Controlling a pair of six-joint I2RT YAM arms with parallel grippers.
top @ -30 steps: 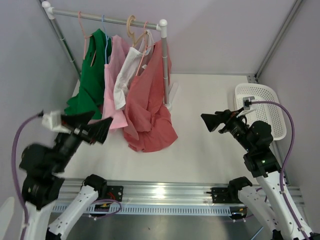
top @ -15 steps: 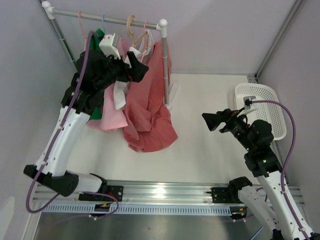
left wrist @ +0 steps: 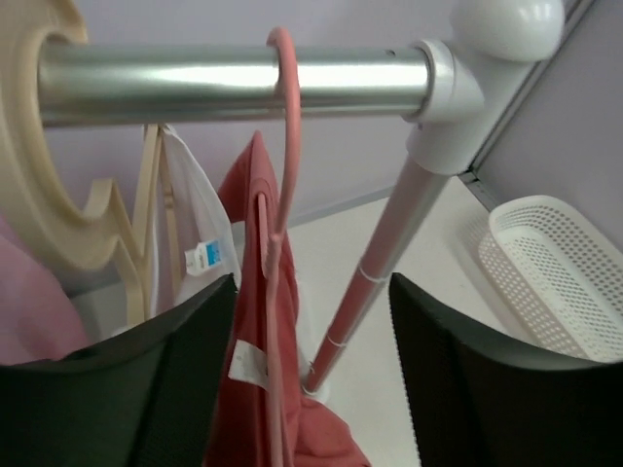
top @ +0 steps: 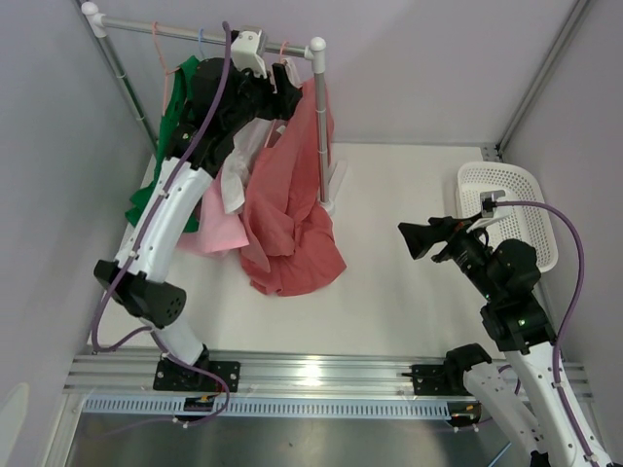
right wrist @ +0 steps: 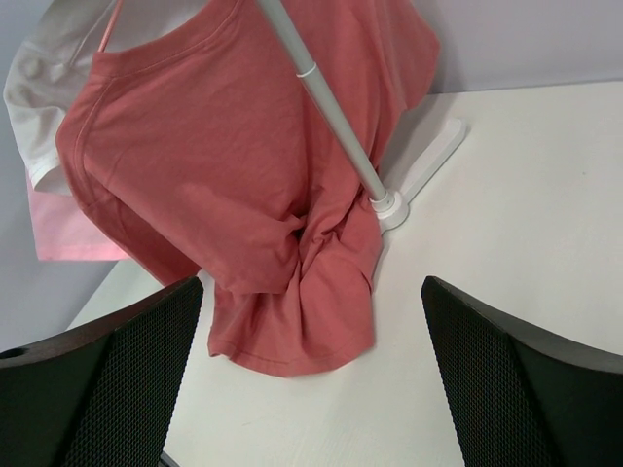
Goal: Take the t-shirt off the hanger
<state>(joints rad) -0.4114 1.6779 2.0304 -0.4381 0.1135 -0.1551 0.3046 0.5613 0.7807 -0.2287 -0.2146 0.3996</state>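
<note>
hanging on a pink hanger [left wrist: 280, 146] at the right end of the rail [left wrist: 224, 83], the red t-shirt [top: 292, 209] is trailing onto the counter [top: 419, 302]; the left fingers [left wrist: 165, 389] are standing apart either side of the hanger, not touching it, while the right fingers [right wrist: 107, 389] are hovering wide apart, holding nothing

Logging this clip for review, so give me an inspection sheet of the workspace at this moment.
Surface: white table; hem of the red t-shirt bunched on it.
Job's things: red t-shirt on pink hanger, hooked over the rail.
Clutter: green top, pink top and white top on the same rail; white basket at right.
Pincers: left pincer open, either side of the hanger's neck; right pincer open, empty.
Cables: left purple cable, right purple cable, each along its arm.
Surroundings: lilac walls, metal frame posts.
</note>
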